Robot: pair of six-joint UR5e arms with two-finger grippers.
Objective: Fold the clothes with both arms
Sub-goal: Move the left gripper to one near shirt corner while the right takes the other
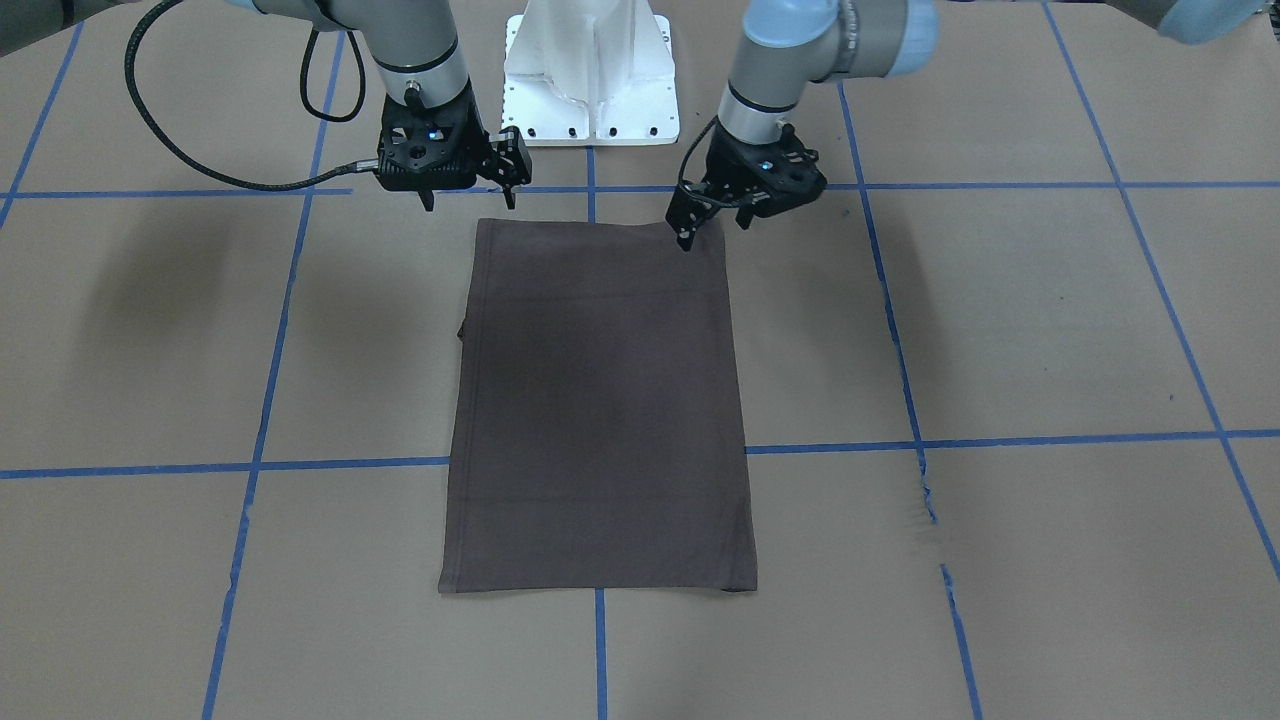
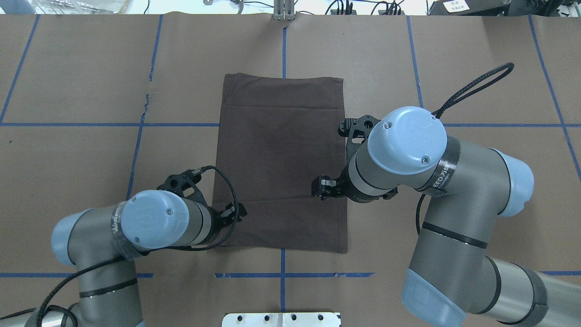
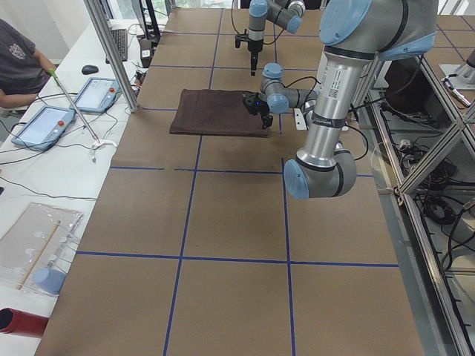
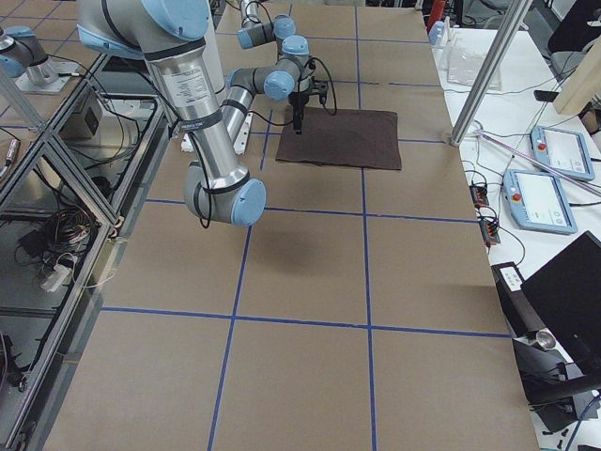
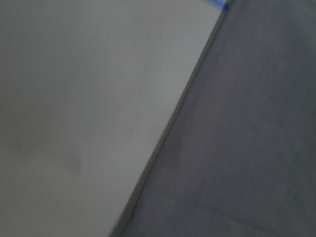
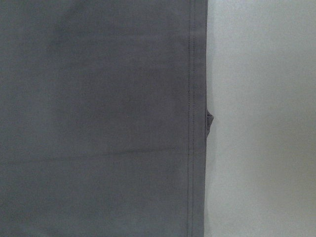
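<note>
The dark brown-grey T-shirt (image 1: pixel 600 400) lies flat, folded into a tall rectangle, in the middle of the table (image 2: pixel 281 159). My left gripper (image 1: pixel 715 232) is open and empty. It hangs low at the shirt's corner nearest the robot, one fingertip (image 1: pixel 686 240) just at the cloth edge. My right gripper (image 1: pixel 470 195) is open and empty, just past the other near corner and higher up. The left wrist view is blurred, with the shirt (image 5: pixel 247 148) beside bare table. The right wrist view shows the shirt's stitched side edge (image 6: pixel 192 123). Collar and lettering are hidden.
The white pedestal base (image 1: pixel 590 80) stands behind the shirt. Brown paper with a blue tape grid (image 1: pixel 1000 440) covers the table, torn at one line (image 1: pixel 925 490). A side bench with tablets (image 3: pixel 44 122), a metal post (image 3: pixel 111 52) and a seated person (image 3: pixel 18 59) lie beyond.
</note>
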